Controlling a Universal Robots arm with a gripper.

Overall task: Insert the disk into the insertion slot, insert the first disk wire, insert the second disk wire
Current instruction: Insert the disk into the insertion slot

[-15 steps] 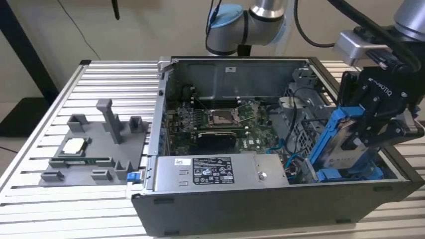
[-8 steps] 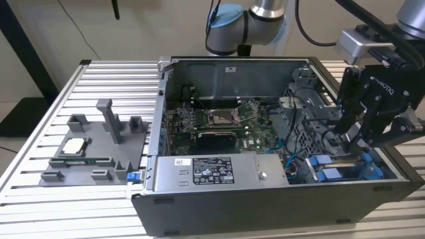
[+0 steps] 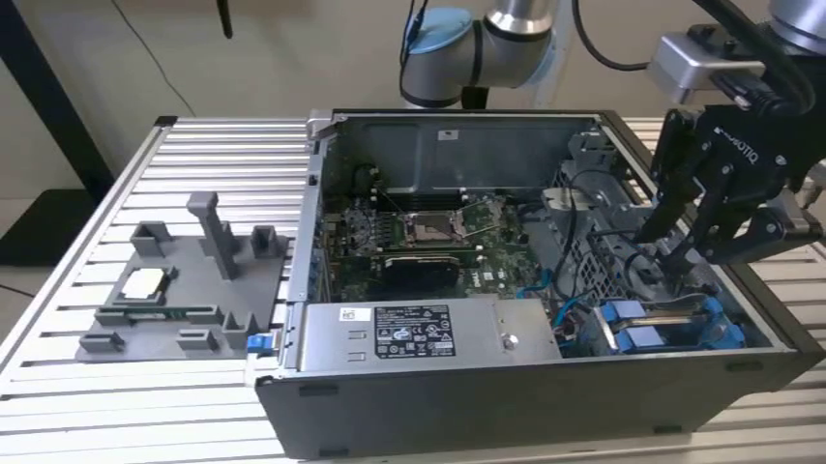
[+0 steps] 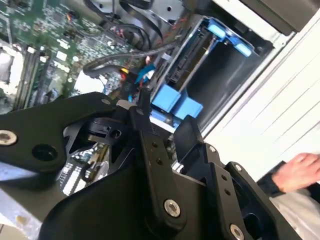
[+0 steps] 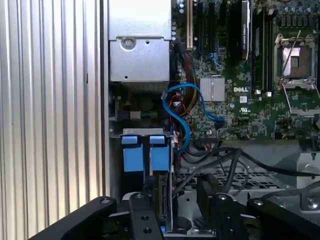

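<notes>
The disk (image 5: 160, 157) looks to be already in the slot (image 5: 142, 132). It stands on edge in the corner of the case (image 3: 516, 396), and only its blue carrier tabs are easy to see; whether it is pushed fully home cannot be told. The gripper (image 5: 175, 192) hangs over the cables beside those tabs inside the case. Its jaws are apart, both fingers off to the side of the disk, and nothing can be seen held between them. By my judgement the first step is done or nearly so, and the work in hand is seating the disk or turning to its wires. A blue cable (image 5: 175, 112) loops just beside the bay, with dark cables near the fingers. Any move here calls for a straight, slow line along the bay, clear of those loops. A person's hand (image 4: 300, 170) rests outside the case, well apart from the gripper.
</notes>
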